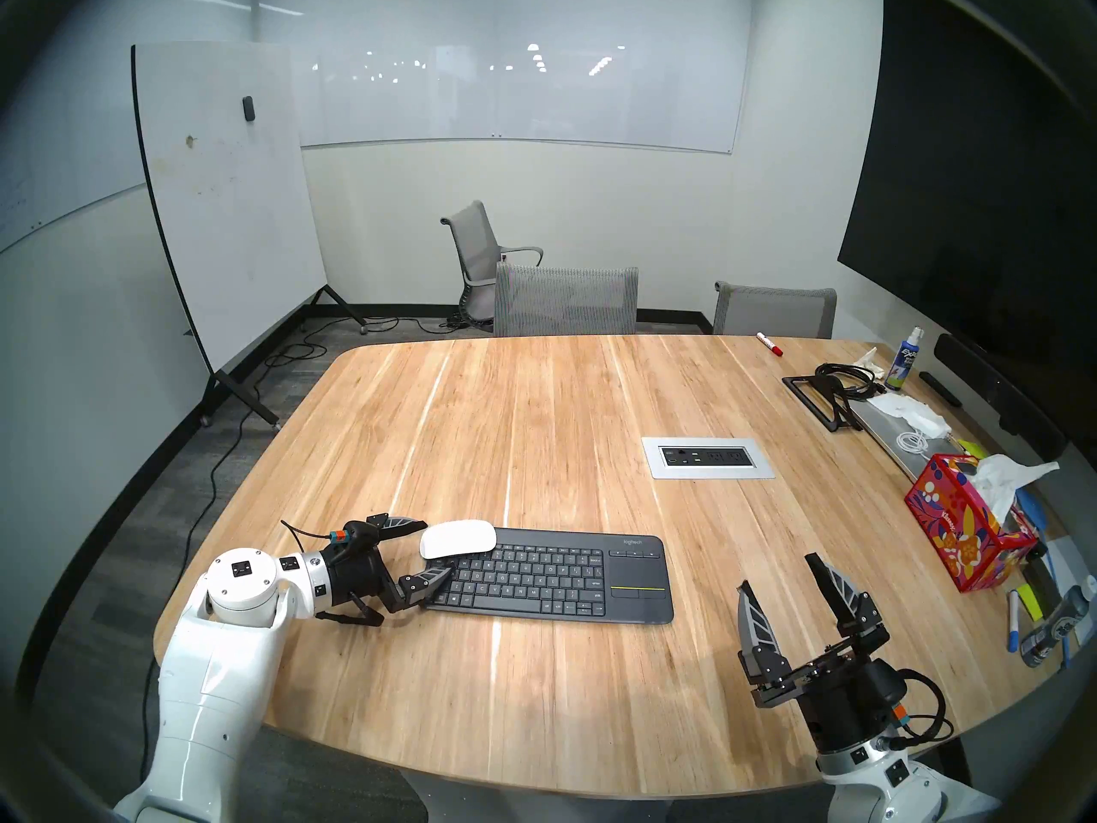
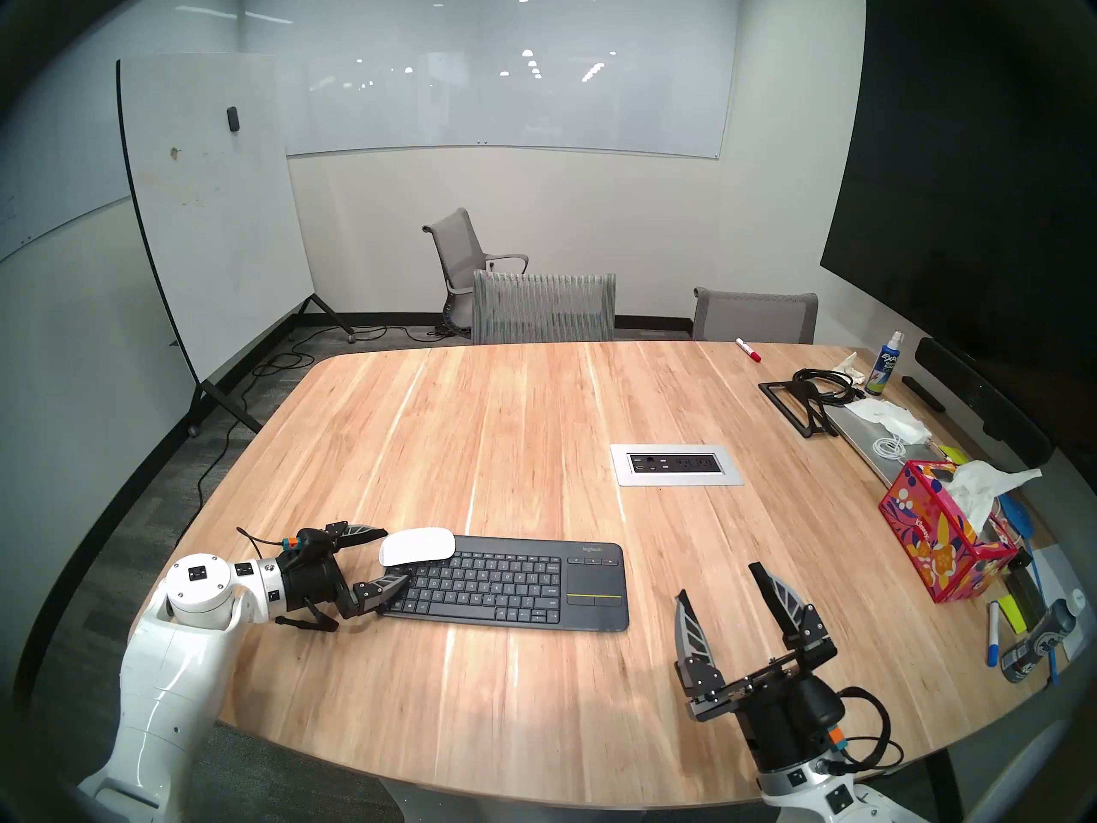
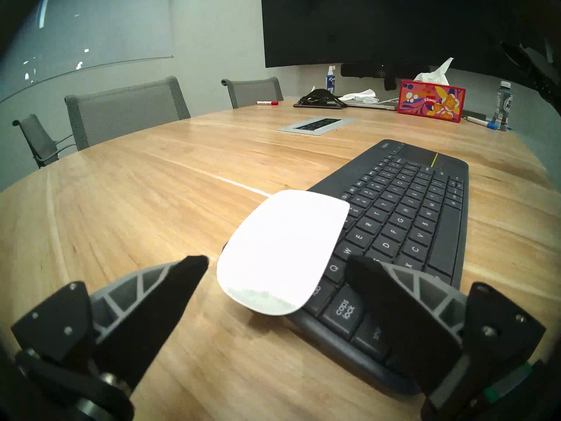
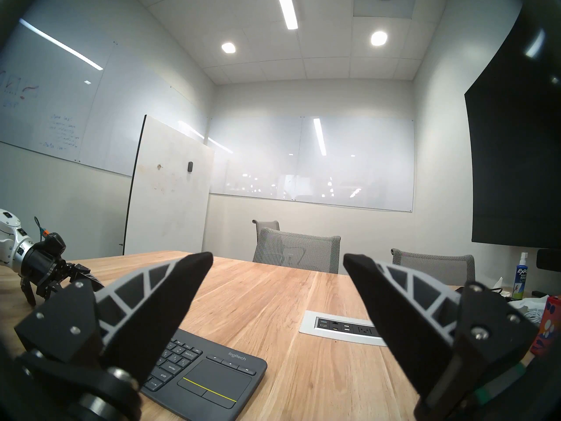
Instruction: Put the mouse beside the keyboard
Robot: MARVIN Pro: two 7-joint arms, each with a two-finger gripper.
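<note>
The white mouse (image 1: 457, 538) (image 3: 282, 250) lies on the far left corner of the dark grey keyboard (image 1: 564, 578) (image 3: 409, 213), overhanging its edge toward the table. My left gripper (image 1: 436, 547) (image 3: 277, 261) reaches in low from the left and is open. Its fingertips stand either side of the mouse's near end with a gap on each side, one over the bare wood and one over the keys. My right gripper (image 1: 777, 572) (image 4: 277, 257) is open and empty above the table, right of the keyboard (image 4: 209, 371).
A silver power outlet panel (image 1: 707, 456) is set into the table behind the keyboard. Along the right edge are a red tissue box (image 1: 961, 531), a laptop stand (image 1: 822, 397) with cables, a spray bottle (image 1: 903, 361) and markers. Grey chairs (image 1: 567, 299) line the far edge.
</note>
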